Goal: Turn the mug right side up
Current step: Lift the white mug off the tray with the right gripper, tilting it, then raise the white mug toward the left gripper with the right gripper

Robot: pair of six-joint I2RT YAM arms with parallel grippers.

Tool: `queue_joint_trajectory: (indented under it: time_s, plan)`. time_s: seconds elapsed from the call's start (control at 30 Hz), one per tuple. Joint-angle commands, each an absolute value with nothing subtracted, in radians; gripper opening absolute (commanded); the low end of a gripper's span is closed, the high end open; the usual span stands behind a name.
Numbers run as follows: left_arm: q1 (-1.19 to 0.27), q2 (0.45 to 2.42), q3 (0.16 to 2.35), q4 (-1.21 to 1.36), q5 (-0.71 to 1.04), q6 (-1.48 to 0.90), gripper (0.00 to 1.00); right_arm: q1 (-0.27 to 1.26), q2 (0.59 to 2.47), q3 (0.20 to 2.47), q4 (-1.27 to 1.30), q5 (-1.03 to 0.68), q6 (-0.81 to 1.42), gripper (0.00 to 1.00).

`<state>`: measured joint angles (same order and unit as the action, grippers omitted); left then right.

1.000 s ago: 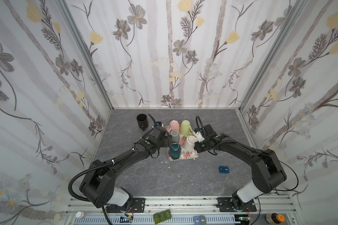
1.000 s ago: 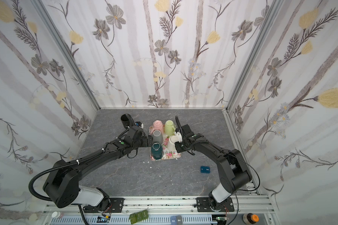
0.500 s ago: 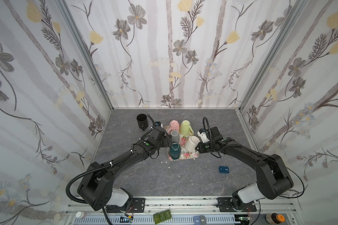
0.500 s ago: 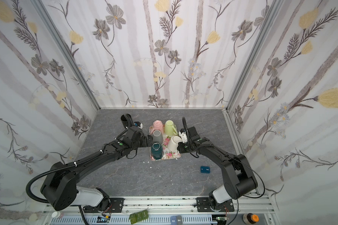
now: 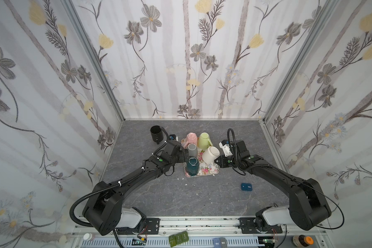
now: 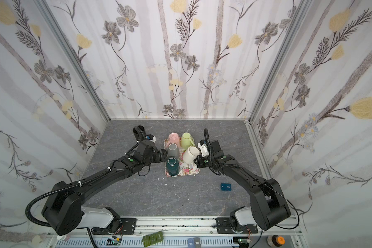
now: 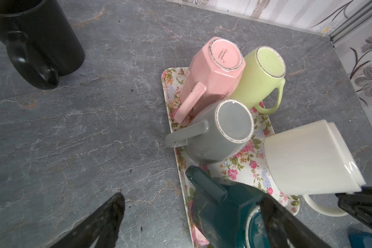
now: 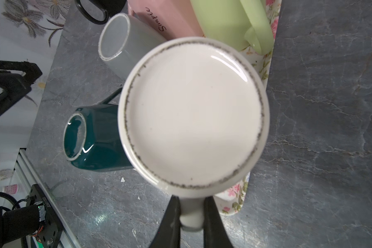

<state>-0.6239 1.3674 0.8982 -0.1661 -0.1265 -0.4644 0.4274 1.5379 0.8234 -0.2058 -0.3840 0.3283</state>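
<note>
The white mug (image 5: 211,154) (image 6: 190,155) hangs tipped over the right side of the floral tray (image 5: 206,171). Its base faces my right wrist camera (image 8: 191,116) and its mouth points down toward the tray. My right gripper (image 5: 216,161) (image 8: 191,204) is shut on the mug's handle. In the left wrist view the white mug (image 7: 305,156) shows side-on above the tray (image 7: 170,90). My left gripper (image 5: 184,156) (image 7: 191,197) stands open at the tray's left edge, beside the teal mug (image 5: 192,168), holding nothing.
On the tray stand upside down the teal mug (image 7: 223,210), a grey mug (image 5: 192,149), a pink mug (image 5: 191,137) and a green mug (image 5: 204,139). A black mug (image 5: 156,133) stands upright at the back left. A small blue box (image 5: 246,186) lies front right.
My right arm has risen a little, holding the white mug by its handle, and the mug has tipped further. The left arm has hardly moved.
</note>
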Motion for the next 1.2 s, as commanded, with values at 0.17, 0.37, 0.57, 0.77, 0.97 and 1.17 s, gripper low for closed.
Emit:
queue_joint_trajectory:
  time_s: [0.17,0.37,0.57,0.77,0.97,1.17]
  plan:
    - [-0.623,1.338,0.882,-0.123,-0.122,-0.493,1.00,0.420,1.452,0.803,-0.083,-0.426,0.350,0.00]
    - [-0.623,1.336,0.893,-0.108,-0.108,-0.496,1.00,0.417,1.376,0.801,-0.070,-0.458,0.371,0.00]
    - [-0.624,1.336,0.899,-0.087,-0.082,-0.492,1.00,0.416,1.286,0.776,-0.007,-0.473,0.414,0.00]
    - [-0.624,1.321,0.907,-0.088,-0.062,-0.480,1.00,0.417,1.248,0.775,0.034,-0.463,0.465,0.00]
    - [-0.620,1.302,0.905,-0.073,-0.051,-0.479,1.00,0.418,1.221,0.793,0.096,-0.444,0.504,0.00]
    - [-0.618,1.272,0.897,0.009,0.018,-0.521,1.00,0.418,1.236,0.876,0.107,-0.463,0.502,0.00]
